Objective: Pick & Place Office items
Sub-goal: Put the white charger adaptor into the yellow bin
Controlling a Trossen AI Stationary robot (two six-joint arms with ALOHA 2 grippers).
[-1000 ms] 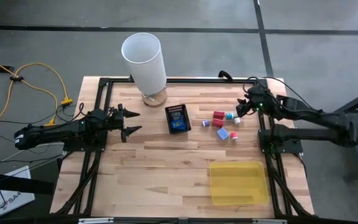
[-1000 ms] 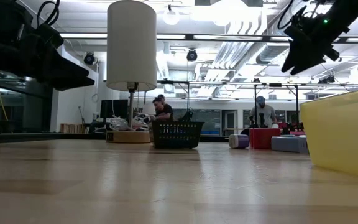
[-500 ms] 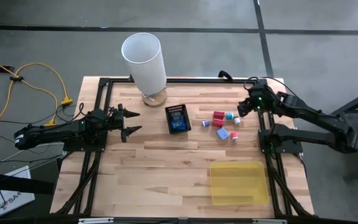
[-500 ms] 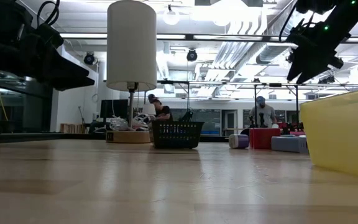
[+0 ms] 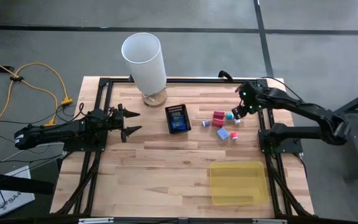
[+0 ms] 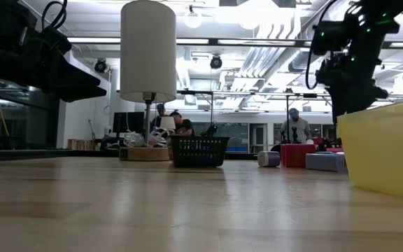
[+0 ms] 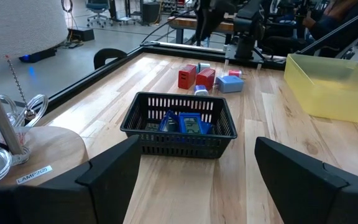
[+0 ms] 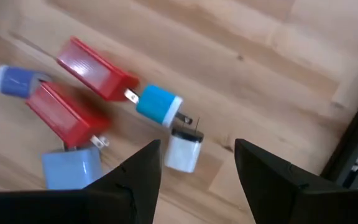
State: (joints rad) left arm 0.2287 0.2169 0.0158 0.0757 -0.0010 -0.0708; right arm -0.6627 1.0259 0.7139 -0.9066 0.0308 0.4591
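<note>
A: Right gripper (image 8: pixel 194 180): position and finger state?

B: It hangs above the far right part of the wooden table (image 5: pixel 166 168), over the cluster of office items. Its fingers stand apart and nothing is between them. In the right wrist view, a white plug block (image 8: pixel 183 151) lies on the wood just beyond the gap between the fingertips.

A: Layout of the cluster?

B: Touching the white block is a blue-capped round plug (image 8: pixel 159 104). Beside that lie two red blocks (image 8: pixel 95 68), one just behind the other, each with metal prongs. A pale blue block (image 8: pixel 70 169) sits next to the nearer red one, and a small blue-and-white piece (image 8: pixel 14 81) lies at the end of the group. From overhead, the red blocks (image 5: pixel 219 117) sit between the black mesh basket and the right gripper (image 5: pixel 237 113), with the pale blue block (image 5: pixel 223 133) on the side toward the tray.

A: Basket and tray?

B: The black mesh basket (image 5: pixel 178 119) stands near the table's middle at the far side and already contains blue and black pieces (image 7: pixel 185 123). The translucent yellow tray (image 5: pixel 238 183) lies flat at the near right, well apart from the cluster.

A: Left gripper (image 5: pixel 131 122)?

B: It waits over the left side of the table, fingers spread wide, empty, and pointing toward the basket. A white lamp (image 5: pixel 145 62) on a round wooden base stands at the far edge, between the left arm and the basket.

A: Background?

B: In the low view, people (image 6: pixel 296 126) show in the room beyond the table.
</note>
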